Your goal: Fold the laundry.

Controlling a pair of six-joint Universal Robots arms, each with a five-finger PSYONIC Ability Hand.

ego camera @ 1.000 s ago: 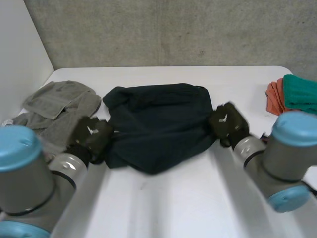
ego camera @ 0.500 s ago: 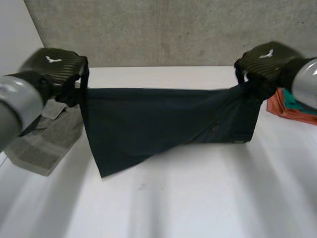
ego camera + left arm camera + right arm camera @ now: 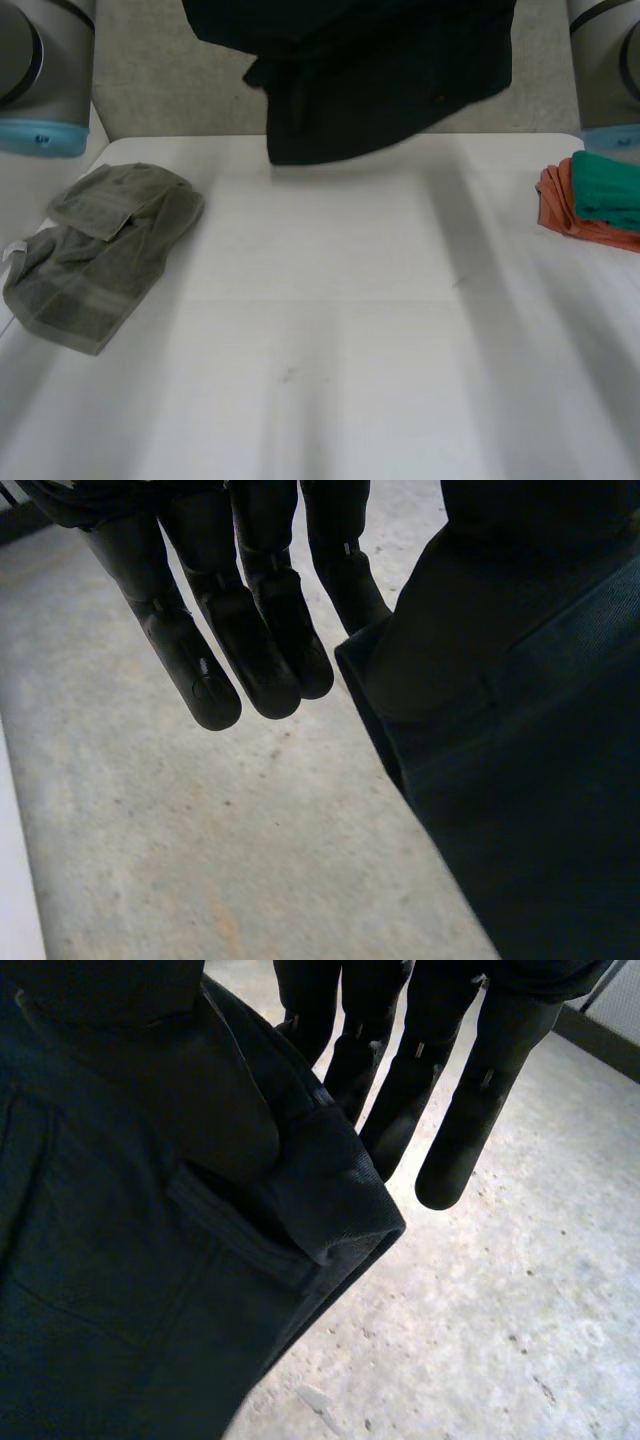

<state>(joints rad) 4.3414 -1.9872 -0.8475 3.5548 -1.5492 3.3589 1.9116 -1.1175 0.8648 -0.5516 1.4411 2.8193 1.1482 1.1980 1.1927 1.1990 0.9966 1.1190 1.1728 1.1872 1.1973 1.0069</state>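
1. High above the white tabletop (image 3: 330, 330), the dark navy fabric garment (image 3: 370, 80) hangs between both arms.
2. The left hand (image 3: 240, 630) pinches one upper edge at its thumb side, its other fingers straight.
3. The right hand (image 3: 485, 1090) holds the opposite edge in the same way.
4. A crumpled grey-green towel (image 3: 100, 250) lies at the left of the tabletop. A folded green cloth (image 3: 605, 190) sits on an orange cloth (image 3: 560, 205) at the right.

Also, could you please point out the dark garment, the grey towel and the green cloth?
dark garment (image 3: 380, 90), head view, hanging lower part.
grey towel (image 3: 100, 250), head view, its middle.
green cloth (image 3: 610, 190), head view, its top.
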